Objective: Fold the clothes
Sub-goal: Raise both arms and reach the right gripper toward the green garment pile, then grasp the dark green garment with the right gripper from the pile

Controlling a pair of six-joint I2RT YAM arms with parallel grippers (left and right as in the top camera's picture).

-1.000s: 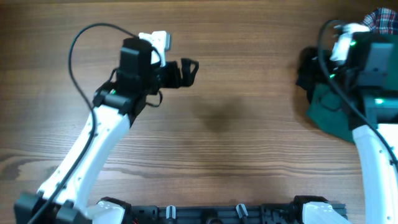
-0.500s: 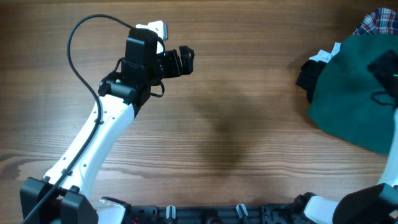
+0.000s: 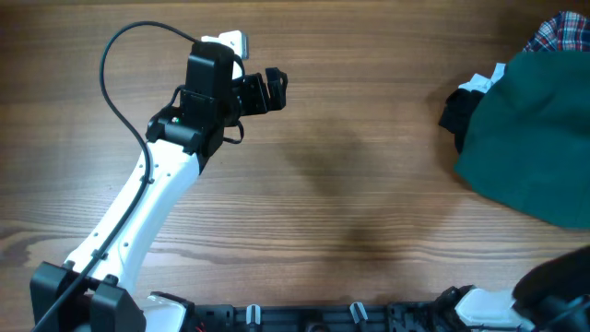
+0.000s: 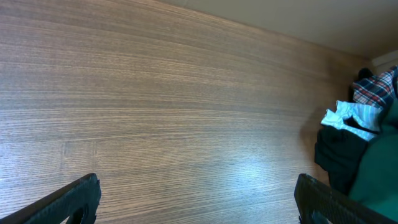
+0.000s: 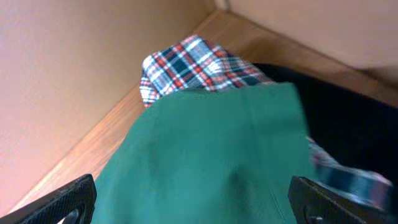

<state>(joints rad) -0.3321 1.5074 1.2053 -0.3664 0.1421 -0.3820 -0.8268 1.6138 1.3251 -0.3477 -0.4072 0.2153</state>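
The clothes lie in a heap at the table's right edge: a dark green garment (image 3: pixel 535 138) on top, a plaid shirt (image 3: pixel 562 32) behind it, a black piece (image 3: pixel 454 111) and a small white piece (image 3: pixel 479 83) at its left side. My left gripper (image 3: pixel 277 88) is open over bare wood at the far left-centre, well away from the heap. Its wrist view shows both fingertips (image 4: pixel 68 202) wide apart with nothing between them, and the clothes (image 4: pixel 348 137) off to the right. My right gripper (image 5: pixel 193 205) is open just above the green garment (image 5: pixel 211 143), holding nothing. The plaid shirt (image 5: pixel 193 62) lies beyond.
The wooden table (image 3: pixel 350 184) stretches between the left arm and the heap. The left arm's black cable (image 3: pixel 115 55) loops above its wrist. A dark blurred part of the right arm (image 3: pixel 562 277) shows at the bottom right corner. A tan wall (image 5: pixel 74 74) borders the table behind the clothes.
The right arm, which hung over the heap a second ago, has moved mostly out of the overhead view, uncovering the green garment. The left arm shifted slightly and then stayed still.
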